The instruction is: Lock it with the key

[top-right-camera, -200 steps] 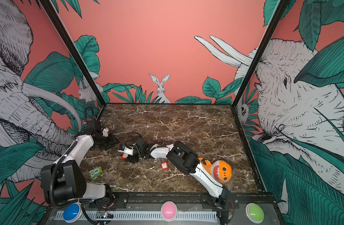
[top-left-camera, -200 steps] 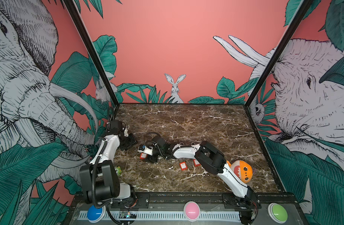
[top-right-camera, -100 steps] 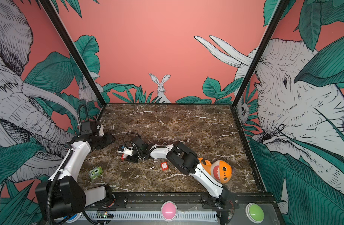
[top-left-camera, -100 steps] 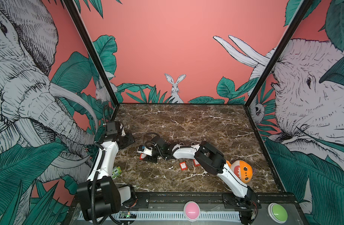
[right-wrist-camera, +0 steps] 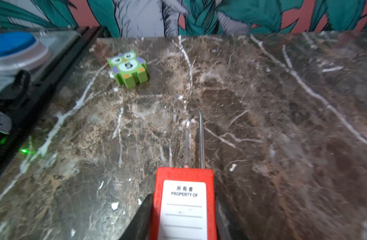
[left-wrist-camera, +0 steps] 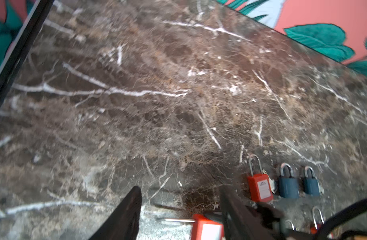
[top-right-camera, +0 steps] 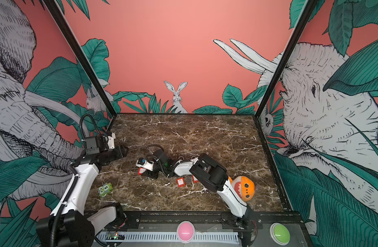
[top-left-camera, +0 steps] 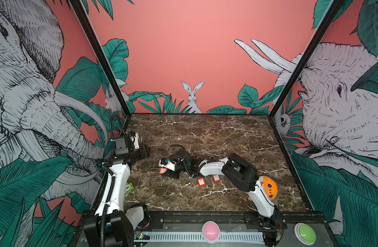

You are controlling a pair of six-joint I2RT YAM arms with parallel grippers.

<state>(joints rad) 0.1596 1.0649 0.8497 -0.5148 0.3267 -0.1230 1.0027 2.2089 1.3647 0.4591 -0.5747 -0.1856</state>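
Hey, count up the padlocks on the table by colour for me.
Red padlocks: 4, one in the right claw, three lying loose.
Blue padlocks: 2, side by side.
Total: 6 padlocks.

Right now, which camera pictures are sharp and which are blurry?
Left wrist view: smeared, the marble table streaky, the blue padlocks soft. Right wrist view: the red padlock label reads clearly, the owl toy fairly crisp, edges blurred. Both top views: sharp, evenly lit.
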